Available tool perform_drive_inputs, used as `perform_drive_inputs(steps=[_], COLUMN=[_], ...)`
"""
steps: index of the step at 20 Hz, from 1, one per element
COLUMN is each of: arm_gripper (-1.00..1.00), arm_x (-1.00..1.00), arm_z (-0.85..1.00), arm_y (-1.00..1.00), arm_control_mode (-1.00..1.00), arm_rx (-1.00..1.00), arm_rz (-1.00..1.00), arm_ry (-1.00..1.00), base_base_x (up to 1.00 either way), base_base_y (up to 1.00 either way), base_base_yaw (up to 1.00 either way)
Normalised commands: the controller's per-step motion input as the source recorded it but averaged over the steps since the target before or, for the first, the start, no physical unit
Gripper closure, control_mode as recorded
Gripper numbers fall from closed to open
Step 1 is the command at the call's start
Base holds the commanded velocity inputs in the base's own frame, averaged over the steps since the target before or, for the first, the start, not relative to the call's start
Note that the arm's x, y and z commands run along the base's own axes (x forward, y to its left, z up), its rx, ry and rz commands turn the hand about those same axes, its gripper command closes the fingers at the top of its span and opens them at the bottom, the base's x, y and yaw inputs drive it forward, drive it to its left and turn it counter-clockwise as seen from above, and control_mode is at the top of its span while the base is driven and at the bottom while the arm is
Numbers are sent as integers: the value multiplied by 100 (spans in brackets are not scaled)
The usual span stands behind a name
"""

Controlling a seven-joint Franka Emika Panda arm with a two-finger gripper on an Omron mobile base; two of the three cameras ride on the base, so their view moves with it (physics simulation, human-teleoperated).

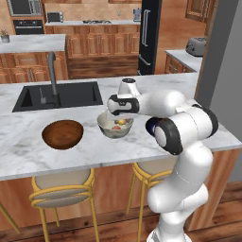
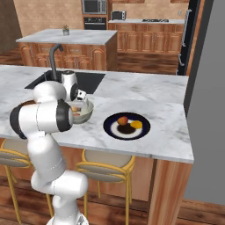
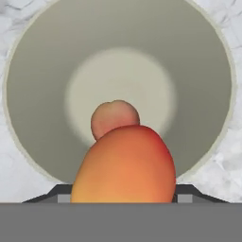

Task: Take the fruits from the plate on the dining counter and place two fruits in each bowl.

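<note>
The task looks about 1/4 to 1/2 done. The gripper (image 3: pixel 124 201) hangs straight above the pale ceramic bowl (image 1: pixel 115 125) on the dining counter (image 1: pixel 28 151), its jaws clenched on a large red-orange fruit (image 3: pixel 125 165); by my reading this is the 2nd fruit bound for that bowl, not yet let go.

Pale ceramic bowl: 1 small reddish fruit (image 3: pixel 115 117) rests on its floor, directly under the held one in the hand view. In the left base view there are specks of colour at the bowl's mouth, but I cannot separate held from lying there.

Dark wooden bowl (image 1: pixel 63 134): it stands just left of the pale bowl, near the black sink (image 1: pixel 59 96), and has nothing in it.

Plate (image 2: pixel 126 126): well to the right of the bowls, it carries a reddish fruit (image 2: pixel 122 120) and an orange fruit (image 2: pixel 136 124). Both are left for the wooden bowl, I judge.
</note>
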Motion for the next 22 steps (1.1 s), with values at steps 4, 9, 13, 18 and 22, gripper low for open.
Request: perform_drive_inputs(steps=[4,9,13,18,22], arm_gripper=[100,100,100,-100,-100], arm_x=[42,30,17,0,0], arm_z=[-4,-31,-39,-3,0], arm_y=[4,4,4,0,0], arm_control_mode=[-100,-100,-100,-100,-100], arm_rx=[0,0,0,0,0], arm_rz=[0,0,0,0,0], arm_ry=[4,0,0,3,0], base_base_x=[0,0,0,0,0], base_base_y=[0,0,0,0,0], base_base_yaw=[0,0,0,0,0])
